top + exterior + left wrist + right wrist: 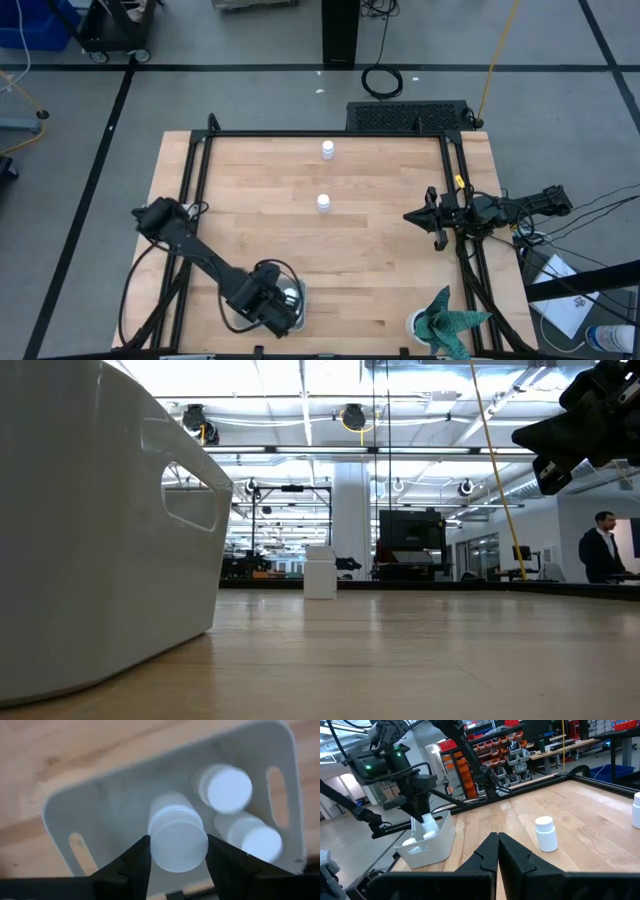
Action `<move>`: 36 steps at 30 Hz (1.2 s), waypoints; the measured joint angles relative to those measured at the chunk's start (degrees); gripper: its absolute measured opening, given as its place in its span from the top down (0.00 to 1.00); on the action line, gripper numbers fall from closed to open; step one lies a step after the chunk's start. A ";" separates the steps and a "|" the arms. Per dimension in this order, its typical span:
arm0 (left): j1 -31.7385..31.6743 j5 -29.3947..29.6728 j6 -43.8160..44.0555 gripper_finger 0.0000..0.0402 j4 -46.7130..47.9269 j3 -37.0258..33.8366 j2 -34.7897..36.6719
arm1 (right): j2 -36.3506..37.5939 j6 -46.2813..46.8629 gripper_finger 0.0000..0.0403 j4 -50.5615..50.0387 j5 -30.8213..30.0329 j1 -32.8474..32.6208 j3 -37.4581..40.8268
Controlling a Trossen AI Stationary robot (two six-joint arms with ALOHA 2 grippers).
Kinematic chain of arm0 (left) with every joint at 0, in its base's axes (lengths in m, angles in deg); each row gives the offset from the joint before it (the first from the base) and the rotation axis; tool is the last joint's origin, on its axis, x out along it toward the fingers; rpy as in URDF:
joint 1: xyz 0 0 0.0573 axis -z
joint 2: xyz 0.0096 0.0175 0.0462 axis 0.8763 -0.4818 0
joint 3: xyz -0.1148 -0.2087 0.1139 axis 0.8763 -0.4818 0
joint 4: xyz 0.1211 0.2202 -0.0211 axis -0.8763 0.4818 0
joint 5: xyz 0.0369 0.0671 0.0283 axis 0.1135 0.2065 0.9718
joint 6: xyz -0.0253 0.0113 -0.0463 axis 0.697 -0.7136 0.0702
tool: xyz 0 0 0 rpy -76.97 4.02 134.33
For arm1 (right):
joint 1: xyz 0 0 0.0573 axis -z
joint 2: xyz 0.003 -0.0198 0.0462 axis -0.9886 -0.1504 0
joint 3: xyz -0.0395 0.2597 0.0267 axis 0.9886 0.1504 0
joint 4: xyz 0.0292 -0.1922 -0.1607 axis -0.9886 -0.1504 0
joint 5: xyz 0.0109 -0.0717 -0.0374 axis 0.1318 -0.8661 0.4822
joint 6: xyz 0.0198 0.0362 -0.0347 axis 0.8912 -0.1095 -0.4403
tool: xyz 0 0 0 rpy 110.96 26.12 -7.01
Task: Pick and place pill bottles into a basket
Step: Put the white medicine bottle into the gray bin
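1. At the near edge of the light wooden plank counter (360, 250), the left pincer (176, 851) hangs over the shallow pale grey-blue plastic basket with rounded corners (125, 805), its two dark fingers (134, 865) pinching a small white cylindrical pill bottle with a white cap (177, 837).
2. Two more white capped bottles stand inside the basket beside the held one (226, 787) (252, 840).
3. At the near right corner lies a green-and-white object (448, 322), apart from the basket.
4. Mid-counter, a lone white bottle (323, 203) stands upright, well apart from the basket.
5. At the right edge, the right pincer (412, 214) waits above the wood with its fingers pressed together, holding nothing.
6. Farthest, near the back rail, the last white bottle (327, 150) stands upright.
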 joint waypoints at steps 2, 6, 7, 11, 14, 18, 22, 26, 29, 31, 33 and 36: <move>-0.84 0.05 -1.01 0.55 0.34 -0.06 -0.84 | 0.00 0.01 0.99 0.00 0.00 0.00 0.00; -2.15 0.01 -3.79 0.58 0.12 -0.11 -2.84 | 0.00 0.01 0.99 0.00 0.01 0.00 0.00; -2.44 0.07 -4.15 0.59 0.06 -0.11 -3.19 | 0.00 0.02 0.99 0.00 0.00 0.00 0.00; -3.13 0.52 -5.53 0.59 -0.03 -0.15 -4.02 | 0.00 0.00 0.99 -0.02 -0.01 0.00 0.00; -3.69 1.15 -6.05 0.54 0.05 -0.15 -3.80 | 0.00 0.02 0.99 0.00 0.01 -0.02 0.00; -3.77 1.52 -6.61 0.52 -0.20 -0.15 -3.87 | 0.00 0.02 0.99 0.00 -0.01 0.00 0.00; -3.77 1.52 -6.92 0.57 -0.95 -0.15 -3.87 | 0.00 0.02 0.99 0.00 -0.01 0.00 0.00; -3.62 1.41 -6.90 0.63 -0.86 -0.15 -3.87 | 0.00 0.01 0.99 0.00 -0.01 -0.01 0.00; -3.62 1.19 -6.48 0.65 -0.72 -0.15 -3.87 | 0.00 0.02 0.99 0.00 0.00 0.00 0.00; -3.54 0.83 -6.72 0.65 -0.78 -0.15 -3.78 | 0.00 0.02 0.99 0.00 0.01 -0.02 0.00; -3.51 -0.20 -7.10 0.65 -0.79 -0.15 -3.67 | 0.00 0.00 0.99 0.00 -0.01 0.00 0.00; -3.51 -2.08 -7.13 0.65 -0.80 -0.15 -3.65 | 0.00 0.02 0.99 0.00 0.00 -0.02 0.00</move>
